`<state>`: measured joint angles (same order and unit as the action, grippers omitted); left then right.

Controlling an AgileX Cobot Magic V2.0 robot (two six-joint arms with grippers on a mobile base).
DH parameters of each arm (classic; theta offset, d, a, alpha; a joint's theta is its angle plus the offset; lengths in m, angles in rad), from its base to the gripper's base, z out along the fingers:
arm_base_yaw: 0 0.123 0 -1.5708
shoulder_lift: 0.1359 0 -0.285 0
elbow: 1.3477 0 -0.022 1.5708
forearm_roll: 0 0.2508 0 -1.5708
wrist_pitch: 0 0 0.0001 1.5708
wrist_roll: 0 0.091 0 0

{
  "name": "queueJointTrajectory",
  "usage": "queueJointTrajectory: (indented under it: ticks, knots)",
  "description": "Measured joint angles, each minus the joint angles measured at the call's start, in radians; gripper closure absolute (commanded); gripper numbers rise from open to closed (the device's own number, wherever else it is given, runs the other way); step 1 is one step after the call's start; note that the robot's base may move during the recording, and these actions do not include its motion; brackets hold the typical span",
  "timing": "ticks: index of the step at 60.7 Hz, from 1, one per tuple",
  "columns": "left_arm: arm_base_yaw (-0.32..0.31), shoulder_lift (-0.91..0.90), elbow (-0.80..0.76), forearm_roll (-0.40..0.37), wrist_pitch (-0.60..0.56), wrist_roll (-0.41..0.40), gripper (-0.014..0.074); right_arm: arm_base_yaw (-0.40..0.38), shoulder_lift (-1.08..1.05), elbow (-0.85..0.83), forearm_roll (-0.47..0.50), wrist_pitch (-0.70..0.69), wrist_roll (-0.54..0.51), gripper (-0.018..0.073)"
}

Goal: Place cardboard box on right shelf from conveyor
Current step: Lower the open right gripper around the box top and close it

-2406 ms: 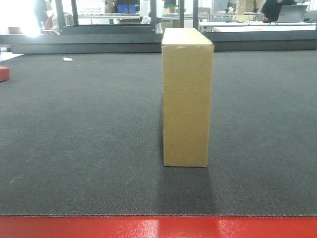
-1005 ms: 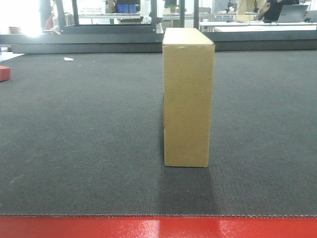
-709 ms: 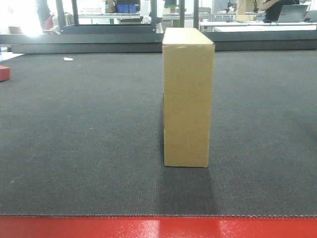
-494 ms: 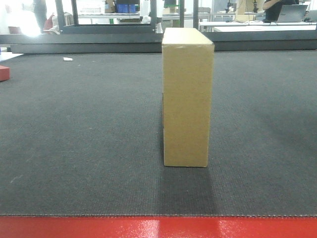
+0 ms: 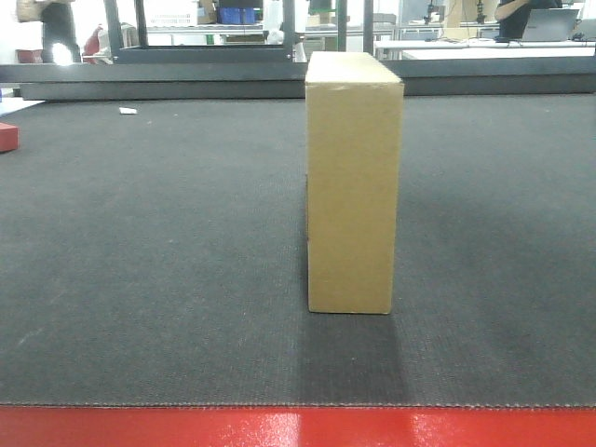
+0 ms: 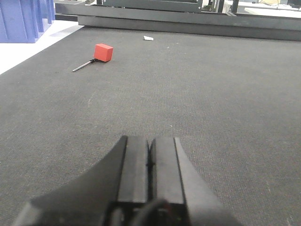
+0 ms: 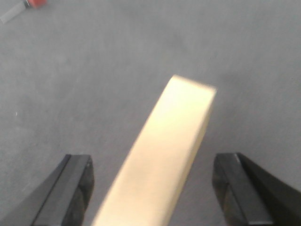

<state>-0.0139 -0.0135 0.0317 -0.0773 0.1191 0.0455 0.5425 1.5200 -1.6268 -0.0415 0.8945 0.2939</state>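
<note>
The tan cardboard box (image 5: 354,182) stands upright on the dark grey conveyor (image 5: 149,261), just right of centre in the front view. Seen from the right wrist, the top of the box (image 7: 167,150) lies blurred between the two dark fingers of my right gripper (image 7: 153,181), which is open and straddles it with a gap on each side. My left gripper (image 6: 150,150) is shut with nothing in it, low over bare belt (image 6: 211,94), away from the box. The right shelf is out of view.
A red strip (image 5: 298,426) edges the belt at the front. A small red block (image 6: 103,52) with a thin rod lies on the belt's far left. Blue bins (image 6: 23,19) stand beyond the left edge. A dark metal frame (image 5: 186,70) runs along the belt's far side.
The box and belt look unmoved in the front view. Only a person in the far background has shifted at the top left.
</note>
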Motion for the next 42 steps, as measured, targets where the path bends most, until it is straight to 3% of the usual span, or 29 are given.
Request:
queueJointTrajectory:
  ticks: [9, 15, 42]
  knots:
    - [0.000, 0.000, 0.000, 0.000, 0.000, 0.000, 0.0713, 0.055, 0.143, -0.152, -0.098, 0.168, 0.165, -0.0052]
    - [0.000, 0.000, 0.000, 0.000, 0.000, 0.000, 0.0713, 0.082, 0.211, -0.218, -0.140, 0.231, 0.211, -0.0052]
    - [0.000, 0.000, 0.000, 0.000, 0.000, 0.000, 0.0713, 0.112, 0.320, -0.266, -0.252, 0.302, 0.404, -0.0052]
